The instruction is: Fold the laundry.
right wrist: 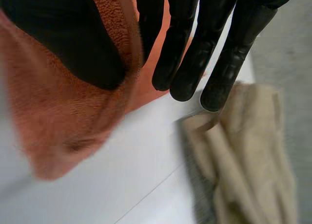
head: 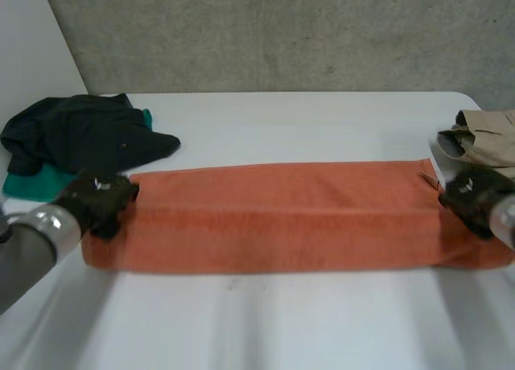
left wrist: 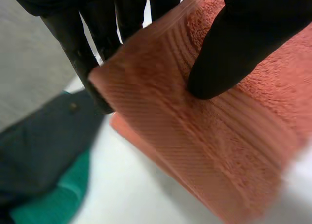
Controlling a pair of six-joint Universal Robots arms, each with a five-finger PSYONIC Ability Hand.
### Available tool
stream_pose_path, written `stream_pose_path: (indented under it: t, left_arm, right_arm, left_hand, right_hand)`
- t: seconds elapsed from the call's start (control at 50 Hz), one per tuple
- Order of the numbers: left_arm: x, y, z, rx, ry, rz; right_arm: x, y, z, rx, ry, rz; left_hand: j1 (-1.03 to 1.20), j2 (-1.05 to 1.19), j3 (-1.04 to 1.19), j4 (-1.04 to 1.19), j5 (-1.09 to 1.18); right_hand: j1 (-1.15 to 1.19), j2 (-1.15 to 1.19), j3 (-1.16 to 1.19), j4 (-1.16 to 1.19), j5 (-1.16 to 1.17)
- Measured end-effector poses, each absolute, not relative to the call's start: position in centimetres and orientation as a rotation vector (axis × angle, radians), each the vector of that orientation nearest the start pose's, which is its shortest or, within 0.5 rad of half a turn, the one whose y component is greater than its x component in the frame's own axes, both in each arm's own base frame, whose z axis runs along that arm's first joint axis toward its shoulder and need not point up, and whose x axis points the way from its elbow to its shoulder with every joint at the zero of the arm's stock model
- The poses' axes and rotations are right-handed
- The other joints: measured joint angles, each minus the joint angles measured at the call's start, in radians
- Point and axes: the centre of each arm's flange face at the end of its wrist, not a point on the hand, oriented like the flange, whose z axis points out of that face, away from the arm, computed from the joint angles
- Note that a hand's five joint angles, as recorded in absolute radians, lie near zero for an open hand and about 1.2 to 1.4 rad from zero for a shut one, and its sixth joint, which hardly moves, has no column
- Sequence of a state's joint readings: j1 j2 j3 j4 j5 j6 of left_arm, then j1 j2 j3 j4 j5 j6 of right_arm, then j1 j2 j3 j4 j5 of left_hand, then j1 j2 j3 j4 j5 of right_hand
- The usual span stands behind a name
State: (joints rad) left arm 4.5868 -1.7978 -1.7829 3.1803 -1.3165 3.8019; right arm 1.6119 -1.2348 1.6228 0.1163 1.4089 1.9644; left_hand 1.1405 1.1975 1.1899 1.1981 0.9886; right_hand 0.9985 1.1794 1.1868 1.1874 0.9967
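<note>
Two black hands, head view: left hand at the left end of a long orange terry towel, right hand at its right end. The towel lies partly folded across the white table, one edge held up between the hands. Dark garment on a green cloth beyond the towel's left end, beige garment beyond its right end.

Left wrist view: thumb on top of the towel's corner, fingers beneath, pinching it.

Right wrist view: thumb over the towel's edge, straight fingers behind, cloth nipped between.
</note>
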Motion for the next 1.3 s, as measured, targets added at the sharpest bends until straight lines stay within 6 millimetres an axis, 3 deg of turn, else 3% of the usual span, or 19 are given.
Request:
stream_pose_path:
  t: [0.06, 0.08, 0.1, 0.12, 0.18, 0.36, 0.38, 0.4, 0.42, 0.48, 0.52, 0.58, 0.68, 0.7, 0.78, 0.88, 0.94, 1.08, 1.3]
  left_arm:
    - [-19.6, -29.9, 18.1, 1.104, 2.208, -1.777]
    - [-20.2, -31.7, 17.7, 1.058, 2.166, -1.821]
    - [-20.2, -31.7, 17.7, 1.058, 2.166, -1.821]
    - [-20.8, -33.4, 17.2, 1.013, 2.121, -1.856]
    - [-21.9, -35.8, 16.3, 0.949, 2.061, -1.887]
    - [-23.9, -40.1, 13.9, 0.88, 1.973, -1.935]
    - [-24.2, -40.5, 13.6, 0.879, 1.963, -1.946]
    - [-24.4, -40.8, 13.4, 0.879, 1.954, -1.956]
    - [-24.7, -41.1, 13.2, 0.879, 1.942, -1.969]
    - [-25.4, -41.5, 12.8, 0.876, 1.916, -2.0]
    - [-25.8, -41.6, 12.7, 0.871, 1.9, -2.021]
    - [-26.4, -41.3, 13.1, 0.86, 1.881, -2.046]
    - [-26.7, -40.3, 14.3, 0.843, 1.873, -2.06]
    - [-26.7, -39.7, 14.9, 0.838, 1.872, -2.062]
    - [-26.4, -37.8, 16.5, 0.837, 1.878, -2.064]
    - [-25.8, -34.9, 18.0, 0.834, 1.911, -2.078]
    - [-25.5, -33.3, 18.4, 0.816, 1.954, -2.094]
    - [-25.0, -30.9, 17.8, 0.758, 2.064, -2.141]
    - [-25.2, -30.6, 17.4, 0.752, 2.068, -2.182]
  right_arm:
    - [17.3, -33.0, 18.0, -1.911, 2.449, -1.826]
    - [18.3, -34.5, 17.7, -1.906, 2.414, -1.916]
    - [18.3, -34.5, 17.7, -1.906, 2.414, -1.916]
    - [19.1, -35.7, 17.5, -1.901, 2.382, -1.991]
    - [20.6, -38.8, 16.6, -1.889, 2.296, -2.17]
    - [22.4, -44.3, 14.0, -1.876, 2.113, -2.481]
    - [22.6, -44.8, 13.6, -1.872, 2.093, -2.507]
    - [22.7, -45.2, 13.3, -1.868, 2.077, -2.527]
    - [22.9, -45.8, 12.8, -1.861, 2.056, -2.551]
    - [23.3, -46.6, 12.0, -1.84, 2.023, -2.585]
    - [23.6, -47.0, 11.6, -1.807, 2.011, -2.594]
    - [23.7, -47.0, 11.7, -1.702, 2.02, -2.585]
    - [23.4, -46.2, 13.9, -1.453, 2.047, -2.562]
    - [23.1, -45.6, 15.6, -1.318, 2.053, -2.547]
    - [22.1, -43.1, 19.2, -1.079, 2.081, -2.442]
    - [19.9, -39.8, 21.2, -0.928, 2.188, -2.207]
    - [18.6, -38.1, 21.1, -0.894, 2.27, -2.051]
    - [16.1, -35.8, 18.9, -0.877, 2.44, -1.738]
    - [14.8, -36.5, 14.9, -1.036, 2.505, -1.715]
  left_hand:
    - [0.0, 0.0, 0.0, 0.0, 0.0]
    - [0.0, 0.0, 0.0, 0.0, 0.0]
    - [0.0, 0.0, 0.0, 0.0, 0.0]
    - [0.0, 0.0, 0.0, 0.0, 0.0]
    - [0.0, 0.0, 0.0, 0.0, 0.0]
    - [0.0, 0.0, 0.001, 0.0, 0.0]
    - [-0.041, -0.056, -0.055, -0.041, -0.035]
    - [-0.192, -0.215, -0.193, -0.2, -0.178]
    - [-0.316, -0.332, -0.322, -0.313, -0.284]
    - [-0.795, -0.762, -0.746, -0.748, -0.714]
    - [-0.947, -0.959, -0.941, -0.959, -0.913]
    - [-0.948, -0.99, -0.977, -0.993, -0.94]
    - [-0.948, -0.99, -0.977, -0.993, -0.94]
    - [-0.948, -0.99, -0.977, -0.993, -0.94]
    - [-0.948, -0.99, -0.977, -0.993, -0.94]
    - [-0.948, -0.99, -0.977, -0.993, -0.94]
    - [-0.948, -0.99, -0.977, -0.993, -0.94]
    - [-0.948, -0.99, -0.977, -0.993, -0.94]
    - [-0.948, -0.99, -0.977, -0.993, -0.94]
  right_hand:
    - [0.0, 0.0, 0.0, 0.0, 0.0]
    - [0.0, 0.0, 0.0, 0.0, 0.0]
    - [0.0, 0.0, 0.0, 0.0, 0.0]
    - [0.0, 0.0, 0.0, 0.0, 0.0]
    - [0.0, 0.0, 0.0, 0.0, 0.0]
    - [-0.067, -0.076, -0.078, -0.078, -0.071]
    - [-0.093, -0.103, -0.106, -0.106, -0.095]
    - [-0.238, -0.274, -0.254, -0.254, -0.229]
    - [-0.574, -0.606, -0.597, -0.596, -0.562]
    - [-0.786, -0.927, -0.928, -0.92, -0.887]
    - [-0.798, -0.959, -0.973, -0.95, -0.929]
    - [-0.798, -0.959, -0.973, -0.95, -0.934]
    - [-0.798, -0.959, -0.973, -0.95, -0.934]
    - [-0.798, -0.959, -0.973, -0.95, -0.934]
    - [-0.798, -0.959, -0.973, -0.95, -0.934]
    - [-0.798, -0.959, -0.973, -0.95, -0.934]
    - [-0.793, -0.954, -0.967, -0.947, -0.93]
    - [-0.675, -0.819, -0.811, -0.815, -0.804]
    - [-0.618, -0.743, -0.741, -0.739, -0.738]
